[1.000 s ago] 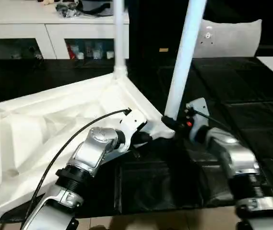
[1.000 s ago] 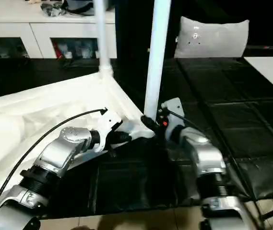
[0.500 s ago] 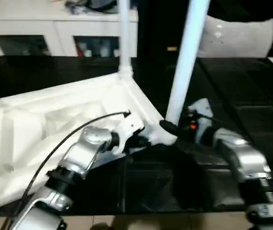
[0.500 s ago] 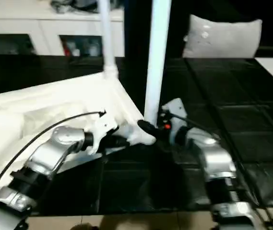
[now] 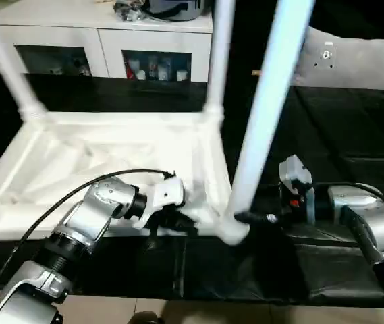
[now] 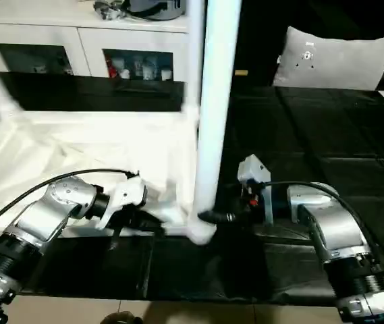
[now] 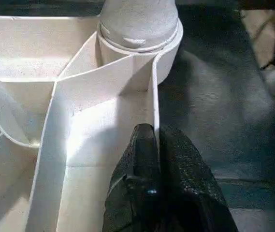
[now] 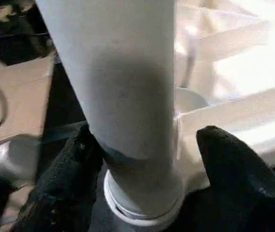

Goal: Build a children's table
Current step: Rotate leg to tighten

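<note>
Head views. Work table: black padded mat [image 5: 353, 135], seamed into squares, matte. Back wall: white glass-door cabinet [image 5: 111, 47], small items behind the panes. Grey cushion [image 5: 353, 57], soft, propped upright at the far right. Children's table top [image 5: 111, 155]: white moulded plastic, rectangular, lying upside down on the mat, ribbed underside facing up. Three legs stand upright from corner sockets: near leg [image 5: 266, 115], far leg [image 5: 220, 54], far-left leg [image 5: 3, 61]; all white, round, tapered, smooth.

Left wrist view. Left gripper [image 7: 151, 159]: black textured fingers pressed together on the thin upright edge wall of the top, just beside the round socket [image 7: 139, 43] that carries the near leg.

Right wrist view. Right gripper [image 8: 142, 159]: fingers [image 8: 74, 179] spread apart, one on either side of the near leg's base; contact with the leg cannot be told. A collar ring sits where leg meets socket.
</note>
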Controlling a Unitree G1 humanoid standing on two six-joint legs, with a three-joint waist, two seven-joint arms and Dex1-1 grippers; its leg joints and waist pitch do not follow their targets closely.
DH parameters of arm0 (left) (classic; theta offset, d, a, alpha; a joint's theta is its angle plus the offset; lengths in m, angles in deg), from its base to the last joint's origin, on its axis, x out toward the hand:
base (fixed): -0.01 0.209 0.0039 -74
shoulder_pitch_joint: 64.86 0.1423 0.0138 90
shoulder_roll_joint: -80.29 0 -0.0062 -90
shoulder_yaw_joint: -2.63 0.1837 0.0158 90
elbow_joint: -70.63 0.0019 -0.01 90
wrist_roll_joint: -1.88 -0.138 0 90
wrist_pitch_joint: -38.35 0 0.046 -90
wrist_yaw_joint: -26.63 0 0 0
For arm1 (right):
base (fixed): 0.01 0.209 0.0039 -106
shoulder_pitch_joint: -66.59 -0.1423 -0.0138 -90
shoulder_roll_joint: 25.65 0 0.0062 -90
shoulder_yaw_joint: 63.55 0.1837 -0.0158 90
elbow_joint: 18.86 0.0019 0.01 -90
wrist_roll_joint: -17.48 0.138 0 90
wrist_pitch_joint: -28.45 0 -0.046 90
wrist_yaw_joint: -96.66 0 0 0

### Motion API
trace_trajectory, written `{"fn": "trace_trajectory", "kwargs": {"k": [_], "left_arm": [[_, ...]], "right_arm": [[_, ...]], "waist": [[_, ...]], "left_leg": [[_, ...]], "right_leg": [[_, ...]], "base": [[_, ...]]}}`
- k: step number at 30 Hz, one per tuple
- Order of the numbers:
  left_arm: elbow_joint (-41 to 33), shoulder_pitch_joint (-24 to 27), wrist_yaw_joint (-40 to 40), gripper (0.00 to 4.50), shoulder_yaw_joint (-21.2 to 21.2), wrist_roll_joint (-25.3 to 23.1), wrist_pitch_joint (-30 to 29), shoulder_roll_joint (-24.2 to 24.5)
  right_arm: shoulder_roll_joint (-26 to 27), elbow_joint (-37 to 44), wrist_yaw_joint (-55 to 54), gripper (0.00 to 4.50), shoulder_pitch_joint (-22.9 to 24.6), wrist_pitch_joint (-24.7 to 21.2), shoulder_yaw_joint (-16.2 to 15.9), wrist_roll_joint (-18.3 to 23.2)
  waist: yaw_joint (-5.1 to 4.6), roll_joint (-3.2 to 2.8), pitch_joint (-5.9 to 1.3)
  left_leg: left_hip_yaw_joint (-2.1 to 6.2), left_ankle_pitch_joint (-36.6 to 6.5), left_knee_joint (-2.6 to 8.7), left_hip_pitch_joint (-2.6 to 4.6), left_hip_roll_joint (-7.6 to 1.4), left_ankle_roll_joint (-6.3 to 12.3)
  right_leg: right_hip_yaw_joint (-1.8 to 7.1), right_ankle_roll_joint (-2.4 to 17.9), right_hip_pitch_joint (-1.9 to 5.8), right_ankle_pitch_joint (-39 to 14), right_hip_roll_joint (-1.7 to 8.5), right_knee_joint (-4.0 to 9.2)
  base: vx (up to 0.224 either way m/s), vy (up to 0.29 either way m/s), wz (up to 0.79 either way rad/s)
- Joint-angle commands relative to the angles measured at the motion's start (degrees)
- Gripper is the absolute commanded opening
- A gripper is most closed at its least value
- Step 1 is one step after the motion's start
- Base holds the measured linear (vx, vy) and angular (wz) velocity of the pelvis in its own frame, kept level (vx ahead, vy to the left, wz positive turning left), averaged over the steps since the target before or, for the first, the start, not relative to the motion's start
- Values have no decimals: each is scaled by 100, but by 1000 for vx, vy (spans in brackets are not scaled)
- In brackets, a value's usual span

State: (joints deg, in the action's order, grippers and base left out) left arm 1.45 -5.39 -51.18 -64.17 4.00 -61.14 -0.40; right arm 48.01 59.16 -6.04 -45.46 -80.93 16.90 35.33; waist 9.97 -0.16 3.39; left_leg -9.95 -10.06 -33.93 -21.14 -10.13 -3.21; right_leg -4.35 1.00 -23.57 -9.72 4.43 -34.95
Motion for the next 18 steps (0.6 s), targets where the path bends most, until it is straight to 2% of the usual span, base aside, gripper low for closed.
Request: {"fn": "trace_trajectory", "kwargs": {"k": [1, 12, 17, 18], "left_arm": [[-320, -162, -308, 0, 131, 133, 162, -35], [-188, -165, -220, 0, 81, 115, 231, -92], [-261, -85, 10, 0, -77, 283, -42, -228], [-340, -40, 151, 0, -146, 340, -200, -302]], "right_arm": [[-59, -49, 194, 287, 32, 119, -70, 11], [-71, -104, 558, 210, 101, 77, -187, 132], [132, 77, 324, 197, 261, -61, -34, 332], [243, 172, 64, 196, 323, -164, 29, 364]], "waist": [[-23, 28, -387], [-16, 46, -401], [1, 48, -399], [-7, 31, -392]], "left_leg": [[102, -1581, 410, 81, -327, 173], [97, -1369, 396, 72, -323, 214], [95, -1403, 393, 75, -319, 218], [102, -1437, 402, 73, -318, 197]], "right_leg": [[286, 1020, 299, -2055, 467, 490], [286, 1011, 299, -1951, 452, 470], [283, 984, 299, -2067, 462, 489], [278, 956, 298, -2151, 455, 495]], "base": [[0, 0, 0], [0, 0, 0], [0, 0, 0], [0, 0, 0]]}}
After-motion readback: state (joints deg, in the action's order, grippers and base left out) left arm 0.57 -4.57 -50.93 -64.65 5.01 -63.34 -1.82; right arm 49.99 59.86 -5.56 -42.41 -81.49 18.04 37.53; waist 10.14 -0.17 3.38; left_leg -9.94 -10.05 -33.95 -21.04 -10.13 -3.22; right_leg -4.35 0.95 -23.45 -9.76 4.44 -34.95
